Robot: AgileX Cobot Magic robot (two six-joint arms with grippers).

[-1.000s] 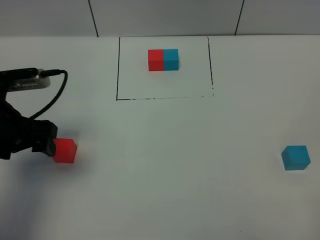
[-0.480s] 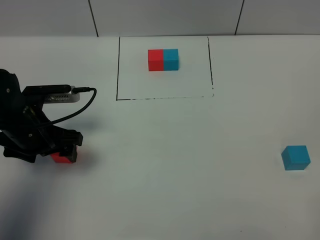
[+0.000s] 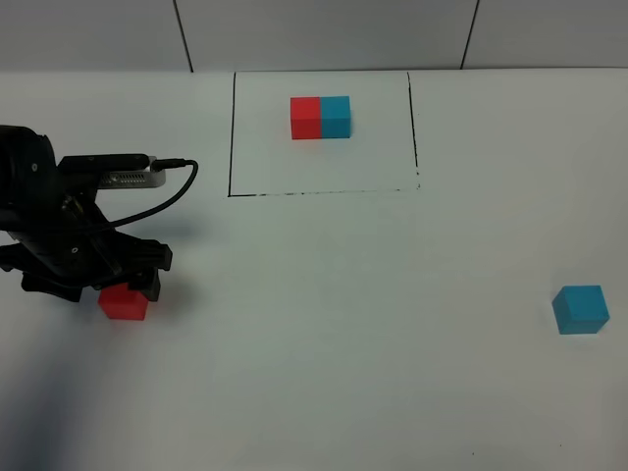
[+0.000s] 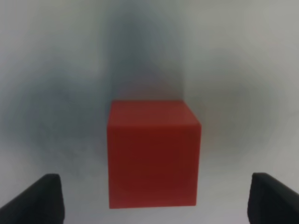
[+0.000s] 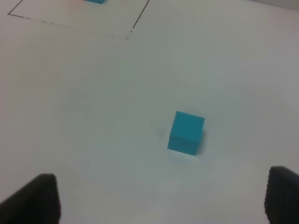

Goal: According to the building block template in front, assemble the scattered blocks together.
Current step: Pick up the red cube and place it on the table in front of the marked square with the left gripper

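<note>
The building block template (image 3: 321, 117) is a red cube joined to a cyan-blue cube inside a thin black drawn rectangle at the far middle. The loose red cube (image 3: 123, 303) lies at the left. My left gripper (image 3: 124, 286) hangs right over it, open. In the left wrist view the red cube (image 4: 153, 154) sits between the two spread fingertips (image 4: 39, 201), untouched. The loose cyan-blue cube (image 3: 580, 309) lies at the far right. In the right wrist view it (image 5: 186, 132) lies ahead of my open, empty right gripper (image 5: 158, 199), well apart.
The white table (image 3: 353, 324) is bare between the two loose cubes. The black rectangle line (image 3: 324, 192) runs across the far middle. A black cable (image 3: 172, 191) loops off the left arm. A tiled wall rises behind the table's far edge.
My left arm has swung right and forward, from beside the red cube to directly over it, with the fingers now on either side. The cubes and the right side have not moved.
</note>
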